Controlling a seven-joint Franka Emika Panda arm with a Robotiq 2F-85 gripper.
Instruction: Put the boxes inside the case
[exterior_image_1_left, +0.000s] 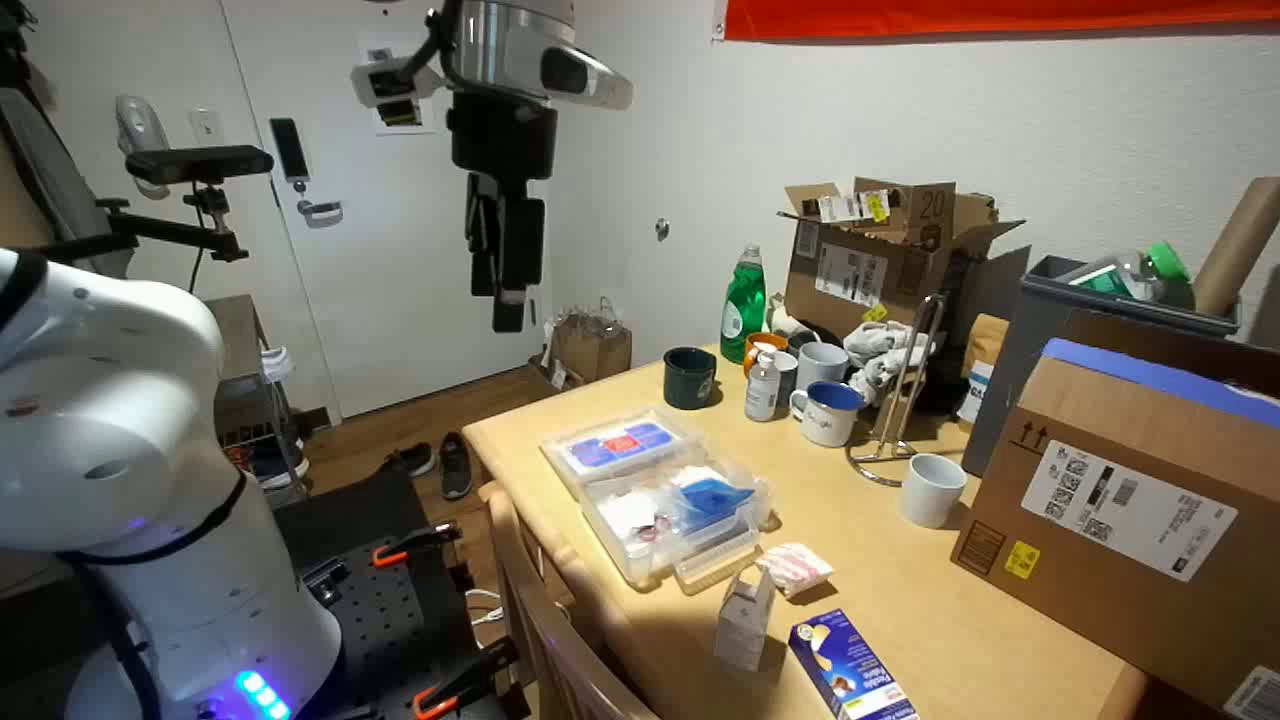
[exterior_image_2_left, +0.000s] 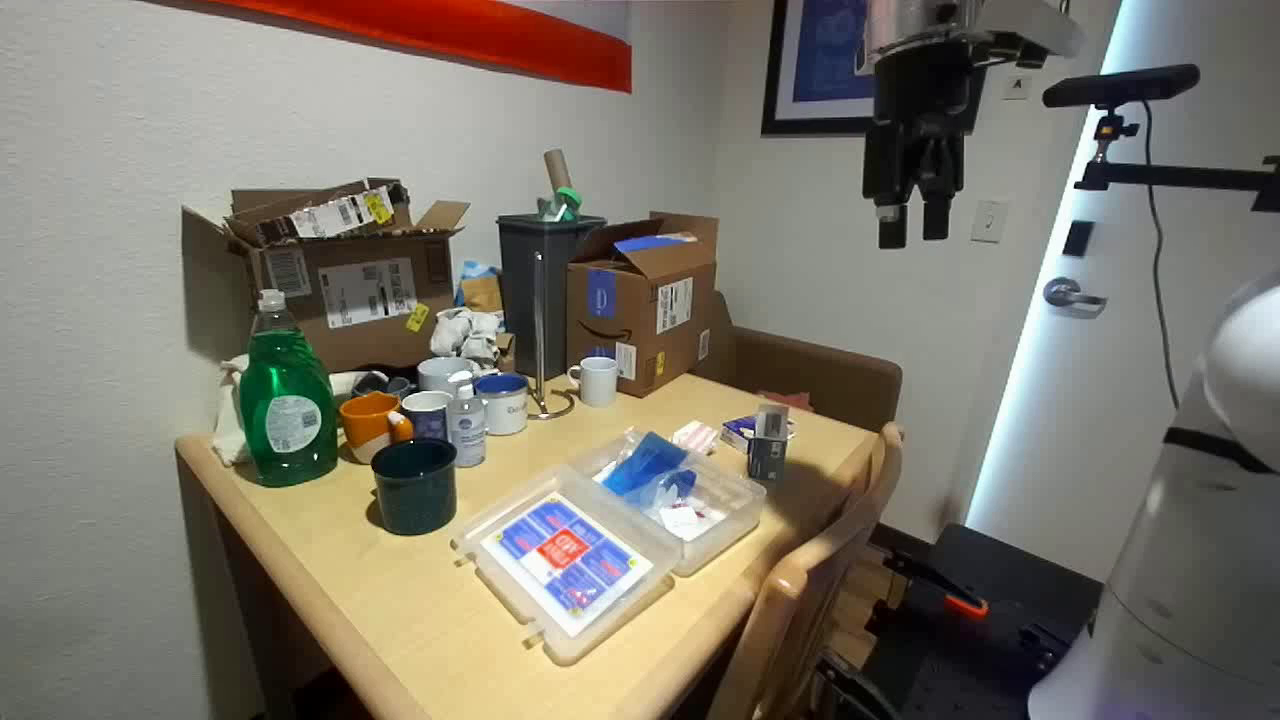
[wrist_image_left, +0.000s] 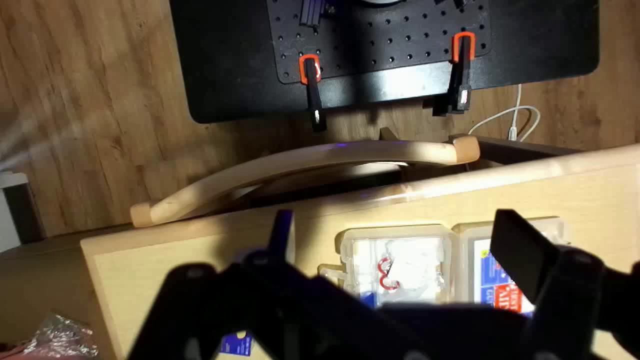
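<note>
One grey box (exterior_image_1_left: 744, 625) stands upright on the desk (exterior_image_1_left: 865, 530) and one blue box (exterior_image_1_left: 850, 668) lies flat near it, both outside the one opened case (exterior_image_2_left: 725, 535). One packet (exterior_image_1_left: 797, 570) lies between case and blue box. A narrow strip of desk shows between the case and the edge (wrist_image_left: 540, 171) beside the chair (wrist_image_left: 320, 156). The hand (exterior_image_2_left: 914, 229) hangs well above, spread wide. Farther off are at least six mugs (exterior_image_2_left: 414, 490) and two large cartons (exterior_image_1_left: 1130, 520).

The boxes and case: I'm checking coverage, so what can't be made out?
In an exterior view: blue box, partly cut off by the bottom edge.
In an exterior view: part of it, behind the grey box.
Wrist view: much of it and part of the case, behind the hand.
</note>
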